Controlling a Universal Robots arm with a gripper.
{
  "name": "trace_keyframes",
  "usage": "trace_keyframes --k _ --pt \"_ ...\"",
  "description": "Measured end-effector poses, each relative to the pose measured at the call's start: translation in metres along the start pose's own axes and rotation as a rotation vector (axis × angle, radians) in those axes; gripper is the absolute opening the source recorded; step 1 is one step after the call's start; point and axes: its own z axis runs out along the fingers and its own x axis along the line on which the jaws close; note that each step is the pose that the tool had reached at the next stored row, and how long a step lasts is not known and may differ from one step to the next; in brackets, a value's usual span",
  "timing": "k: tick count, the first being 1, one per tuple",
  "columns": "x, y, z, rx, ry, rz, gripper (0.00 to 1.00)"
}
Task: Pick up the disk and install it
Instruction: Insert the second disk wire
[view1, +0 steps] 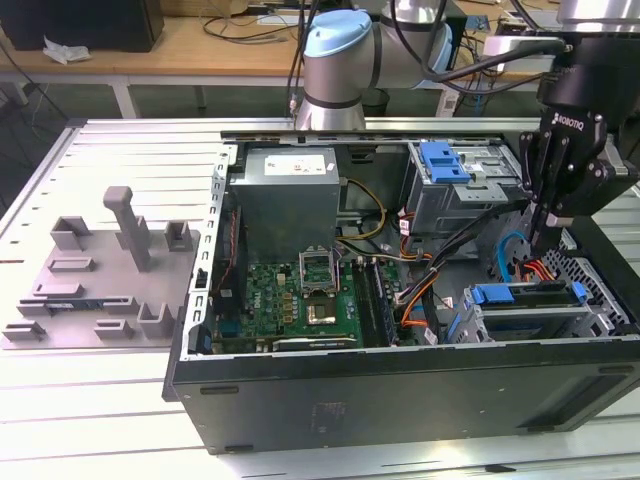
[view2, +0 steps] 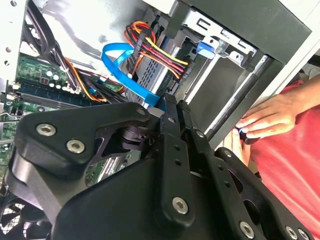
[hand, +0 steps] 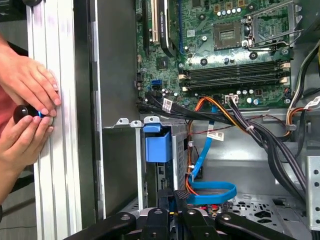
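Note:
The disk (view1: 520, 297) sits in its blue carrier inside the lower drive cage at the exterior view's right end of the open computer case. Only the carrier's blue front tab (hand: 158, 146) (view2: 205, 48) shows in both wrist views. My gripper (view1: 537, 238) hangs just above the case's right end, over the cables behind the cage. Its black fingers are nearly closed, as the first wrist view (hand: 174, 194) and the second wrist view (view2: 170, 103) show. It does not touch the disk.
A person's hands (hand: 27, 107) rest on the table rail beside the case wall, holding a small black object. A blue data cable (hand: 212, 192) and orange-red power wires (view2: 155, 47) loop below the fingers. A grey slotted fixture (view1: 90, 285) lies on the exterior view's left. An upper cage with a blue bracket (view1: 445, 160) stands behind.

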Motion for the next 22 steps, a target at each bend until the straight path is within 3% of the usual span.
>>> trace_keyframes --k 1,4,10,16,17,19,22 --pt "0.0010 0.0001 0.0003 0.0011 -0.0020 0.000 0.16" --pt "0.0035 0.0001 0.0012 0.0047 -0.0174 0.002 0.16" --pt "0.0078 0.0012 0.0027 0.0086 -0.0517 0.003 0.16" --pt "0.0180 0.0017 0.0063 0.0083 -0.0829 0.003 0.16" --pt "0.0218 0.0015 0.0077 0.0085 -0.0987 0.003 0.16" --pt "0.0258 0.0013 0.0090 0.0090 -0.1159 0.003 0.16" --pt "0.0341 0.0010 0.0120 0.0101 -0.1529 0.004 0.16"
